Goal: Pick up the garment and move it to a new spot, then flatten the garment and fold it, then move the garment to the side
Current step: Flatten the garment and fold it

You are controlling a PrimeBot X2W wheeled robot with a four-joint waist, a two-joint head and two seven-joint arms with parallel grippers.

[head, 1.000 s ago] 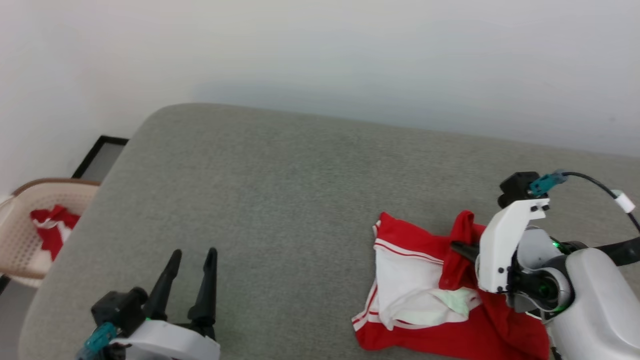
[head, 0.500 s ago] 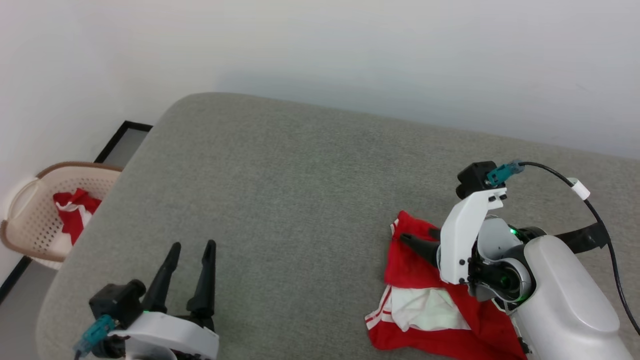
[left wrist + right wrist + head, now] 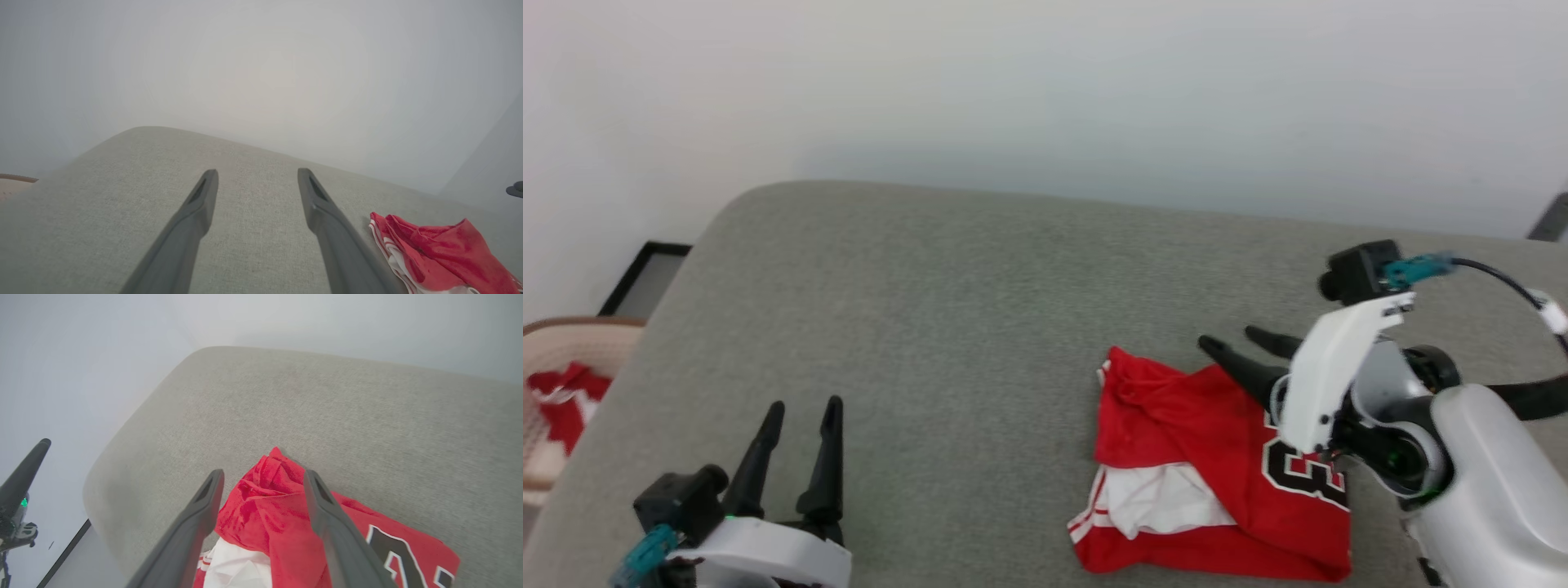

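— What is furthest left?
— A beige basket [image 3: 547, 347] beyond the left edge of the grey cushion [image 3: 972, 310], with a red-and-white cloth [image 3: 560, 400] lying in it.

— And the left gripper [image 3: 805, 404]?
— It hangs over the cushion's near left corner, fingers pointing toward the far edge. The two fingers stand well apart with bare cushion between them, and they hold nothing.

— Where is the garment [image 3: 1192, 441]?
— It is on the cushion, right of the middle and close to the near edge. It lies folded into a rough rectangle, red side up and bunched at its far left corner. A white sleeve with striped trim shows at its near left. A black, white-outlined numeral shows at its right, partly behind the right wrist.

— What about the right gripper [image 3: 1228, 336]?
— It reaches in from the right, above the garment's far side, with its fingertips out past the cloth's far edge. The fingers are spread wide. In the right wrist view the bunched red fold shows between them, but neither finger pinches it, so this gripper is empty too.
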